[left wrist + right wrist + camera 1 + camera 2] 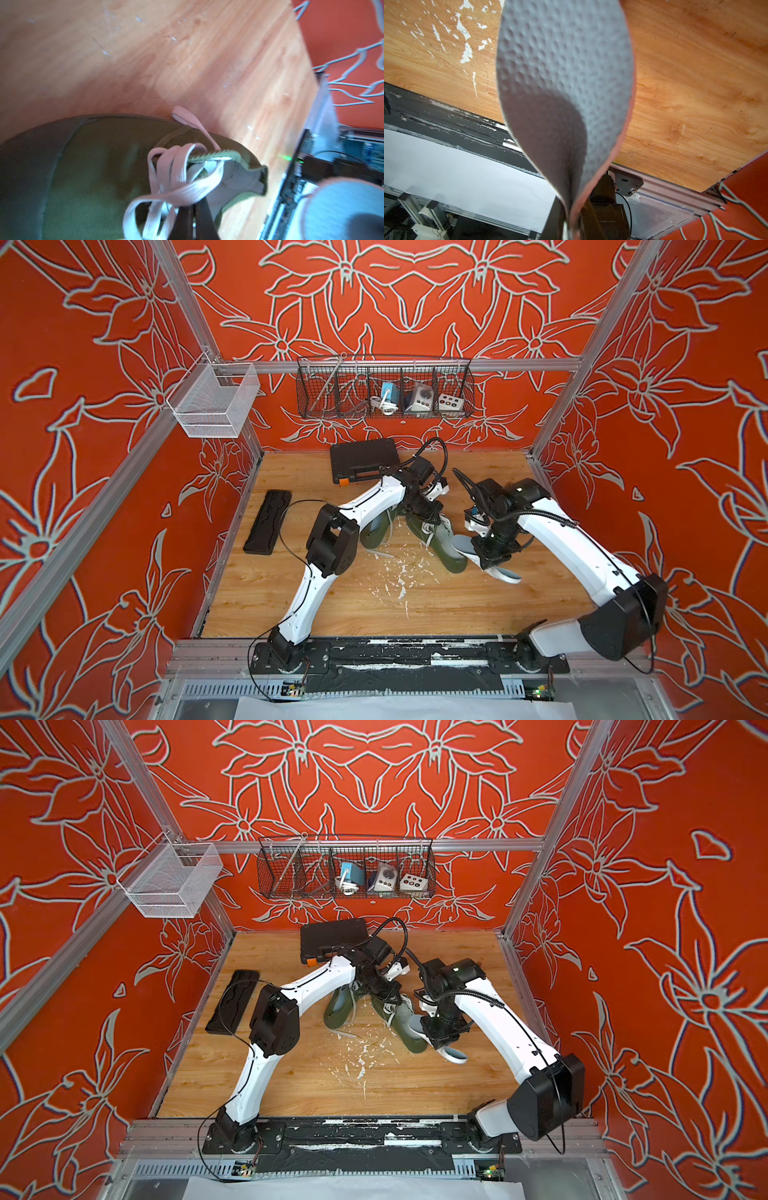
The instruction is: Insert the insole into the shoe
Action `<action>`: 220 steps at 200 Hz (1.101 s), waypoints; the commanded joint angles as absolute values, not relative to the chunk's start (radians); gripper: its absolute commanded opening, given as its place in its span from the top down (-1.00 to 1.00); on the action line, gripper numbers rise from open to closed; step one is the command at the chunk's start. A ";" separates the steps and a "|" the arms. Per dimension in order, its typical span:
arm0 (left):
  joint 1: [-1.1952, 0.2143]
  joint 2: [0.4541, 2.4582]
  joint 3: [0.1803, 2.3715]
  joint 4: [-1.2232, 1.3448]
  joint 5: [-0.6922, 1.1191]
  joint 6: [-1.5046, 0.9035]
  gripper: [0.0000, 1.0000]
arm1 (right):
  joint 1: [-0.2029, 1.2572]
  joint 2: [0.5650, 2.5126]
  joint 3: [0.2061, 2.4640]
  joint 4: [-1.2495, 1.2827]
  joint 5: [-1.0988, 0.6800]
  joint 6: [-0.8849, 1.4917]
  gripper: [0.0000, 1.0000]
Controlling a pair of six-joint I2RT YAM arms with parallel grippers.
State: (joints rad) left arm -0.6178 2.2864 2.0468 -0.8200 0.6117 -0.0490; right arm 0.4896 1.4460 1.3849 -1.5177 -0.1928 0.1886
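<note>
In both top views the right gripper (494,558) hides the middle of the grey insole (506,575), whose front end meets the heel of the olive shoe (442,545) near the tabletop's (457,605) centre. The left wrist view is blurred: the left gripper (194,218), cut off by the frame, has its fingers together, pinching the flat white laces (176,187). In the right wrist view, the fingers clamp the dimpled foam insole's narrow, folded middle.
</note>
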 commanded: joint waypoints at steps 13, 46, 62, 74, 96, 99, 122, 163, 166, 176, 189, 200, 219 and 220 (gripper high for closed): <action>-0.589 2.180 1.959 -0.659 0.789 -0.144 1.00 | 0.524 1.490 1.488 -1.591 -0.111 0.185 1.00; -0.573 2.154 1.877 -0.577 0.823 -0.185 1.00 | 0.559 1.542 1.519 -1.621 -0.038 0.213 1.00; -0.569 2.141 1.839 -0.537 0.835 -0.197 1.00 | 0.563 1.564 1.492 -1.603 -0.020 0.217 1.00; -0.568 2.138 1.826 -0.529 0.842 -0.192 1.00 | 0.563 1.563 1.464 -1.565 -0.013 0.215 1.00; -0.564 2.135 1.804 -0.512 0.839 -0.188 1.00 | 0.575 1.591 1.468 -1.530 -0.014 0.192 1.00; -0.563 2.135 1.801 -0.510 0.839 -0.188 1.00 | 0.577 1.597 1.471 -1.527 -0.006 0.189 1.00; -0.555 2.141 1.785 -0.498 0.842 -0.189 1.00 | 0.587 1.649 1.490 -1.505 0.056 0.152 1.00; -0.530 2.123 1.711 -0.422 0.882 -0.225 1.00 | 0.612 1.717 1.516 -1.466 0.192 0.069 1.00; -0.529 2.123 1.709 -0.419 0.886 -0.228 1.00 | 0.617 1.718 1.516 -1.463 0.207 0.062 1.00; -0.525 2.125 1.707 -0.413 0.902 -0.230 1.00 | 0.635 1.720 1.510 -1.453 0.257 0.032 1.00; -0.519 2.129 1.705 -0.399 0.932 -0.240 1.00 | 0.658 1.714 1.489 -1.422 0.313 0.006 1.00; -0.512 2.134 1.699 -0.380 0.957 -0.252 1.00 | 0.679 1.699 1.455 -1.379 0.351 -0.013 1.00; -0.498 2.141 1.687 -0.351 0.996 -0.273 1.00 | 0.716 1.667 1.378 -1.290 0.423 -0.062 1.00; -0.498 2.139 1.686 -0.350 0.997 -0.274 1.00 | 0.718 1.666 1.375 -1.286 0.425 -0.066 1.00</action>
